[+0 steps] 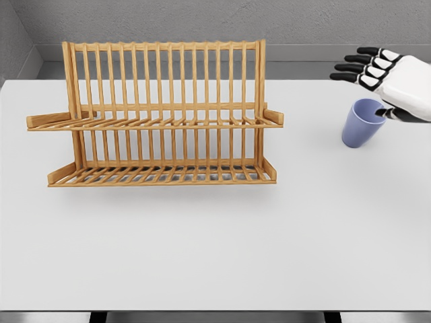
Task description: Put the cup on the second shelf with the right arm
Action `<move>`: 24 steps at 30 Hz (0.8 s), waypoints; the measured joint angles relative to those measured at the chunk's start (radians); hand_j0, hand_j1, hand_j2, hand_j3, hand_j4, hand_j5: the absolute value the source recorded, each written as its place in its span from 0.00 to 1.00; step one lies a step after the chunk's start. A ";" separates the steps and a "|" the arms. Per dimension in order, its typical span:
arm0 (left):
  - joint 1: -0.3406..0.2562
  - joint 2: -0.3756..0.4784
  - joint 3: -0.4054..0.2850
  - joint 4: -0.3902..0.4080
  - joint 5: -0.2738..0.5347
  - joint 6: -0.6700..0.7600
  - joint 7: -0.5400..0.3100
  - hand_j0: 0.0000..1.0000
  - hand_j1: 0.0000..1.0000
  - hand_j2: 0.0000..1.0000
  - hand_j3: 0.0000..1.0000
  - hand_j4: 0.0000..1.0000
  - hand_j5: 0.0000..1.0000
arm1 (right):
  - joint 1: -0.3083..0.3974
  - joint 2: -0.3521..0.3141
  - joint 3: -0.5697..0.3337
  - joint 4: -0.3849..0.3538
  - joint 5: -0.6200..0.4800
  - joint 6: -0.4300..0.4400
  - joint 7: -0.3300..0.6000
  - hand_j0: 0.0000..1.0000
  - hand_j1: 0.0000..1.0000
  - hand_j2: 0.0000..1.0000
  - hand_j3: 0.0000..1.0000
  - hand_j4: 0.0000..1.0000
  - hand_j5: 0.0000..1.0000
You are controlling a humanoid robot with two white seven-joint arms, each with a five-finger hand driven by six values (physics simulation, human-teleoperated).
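A light blue cup (361,124) stands upright on the white table (215,249) at the right. My right hand (384,84) hovers just above and to the right of it, fingers (357,67) stretched out toward the left and holding nothing; the thumb tip reaches to the cup's rim. A wooden two-tier rack (158,114) stands at the left and middle, with an upper shelf (155,122) and a lower shelf (161,173). Both shelves carry nothing.
The table's front edge runs along the bottom of the picture. A grey wall rises behind the rack. Bare table lies between the rack's right end and the cup.
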 measured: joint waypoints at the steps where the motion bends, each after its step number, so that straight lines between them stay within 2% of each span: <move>1: 0.000 0.000 0.000 0.000 0.000 0.000 0.000 1.00 1.00 1.00 1.00 1.00 1.00 | 0.000 -0.001 0.001 -0.001 0.000 0.000 -0.001 1.00 1.00 1.00 1.00 1.00 1.00; 5: 0.000 0.000 0.000 0.000 0.000 0.000 0.000 1.00 1.00 1.00 1.00 1.00 1.00 | 0.023 -0.041 -0.007 0.013 -0.049 0.000 -0.009 1.00 1.00 1.00 1.00 1.00 1.00; 7: 0.000 0.000 0.000 0.000 0.000 0.000 0.000 1.00 1.00 1.00 1.00 1.00 1.00 | 0.018 -0.055 -0.020 0.027 -0.067 0.000 0.024 1.00 1.00 1.00 1.00 1.00 1.00; 11: 0.000 0.000 0.000 0.000 0.000 0.000 0.000 1.00 1.00 1.00 1.00 1.00 1.00 | 0.003 -0.048 -0.094 0.049 -0.081 -0.001 0.362 1.00 1.00 1.00 1.00 1.00 1.00; 14: 0.000 0.000 0.000 0.000 0.000 0.000 0.000 1.00 1.00 1.00 1.00 1.00 1.00 | -0.015 -0.031 -0.120 0.056 -0.085 -0.002 0.499 1.00 1.00 1.00 1.00 1.00 1.00; 19: 0.000 0.000 0.000 0.000 0.000 0.000 0.000 1.00 1.00 1.00 1.00 1.00 1.00 | -0.069 0.012 -0.126 0.082 -0.088 0.000 0.591 1.00 1.00 1.00 1.00 1.00 1.00; 24: 0.000 0.000 0.000 0.000 0.000 0.000 0.000 1.00 1.00 1.00 1.00 1.00 1.00 | -0.109 0.056 -0.121 0.131 -0.088 0.001 0.631 1.00 1.00 1.00 1.00 1.00 1.00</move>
